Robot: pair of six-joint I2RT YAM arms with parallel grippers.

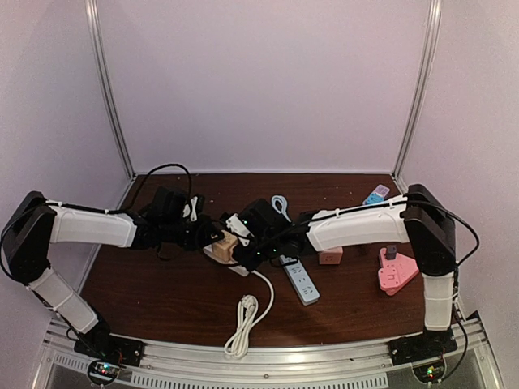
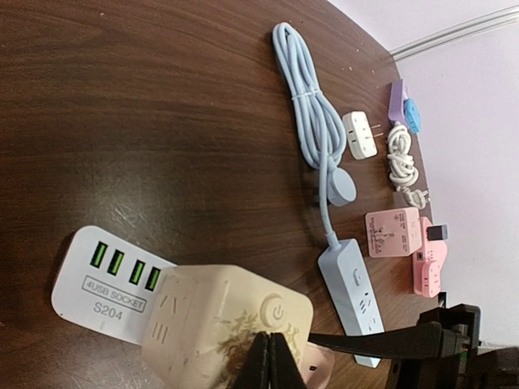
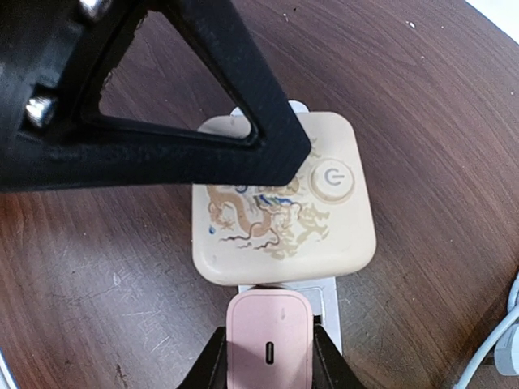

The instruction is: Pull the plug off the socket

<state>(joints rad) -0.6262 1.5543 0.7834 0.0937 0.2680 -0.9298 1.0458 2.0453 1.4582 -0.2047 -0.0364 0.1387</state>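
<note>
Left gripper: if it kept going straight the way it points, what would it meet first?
The cream cube socket: the shut left gripper points right at its button face, though whether they touch is unclear.

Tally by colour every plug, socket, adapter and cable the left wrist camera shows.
Pink: 3, pink plug, pink square adapter, pink socket block
White: 3, 4USB socket strip, two-pin adapter, coiled cable
Cream: 1, cube socket
Light blue: 1, power strip
Purple and blue: 1, small adapter
Dark grey: 1, dark plug
Total: 10
</note>
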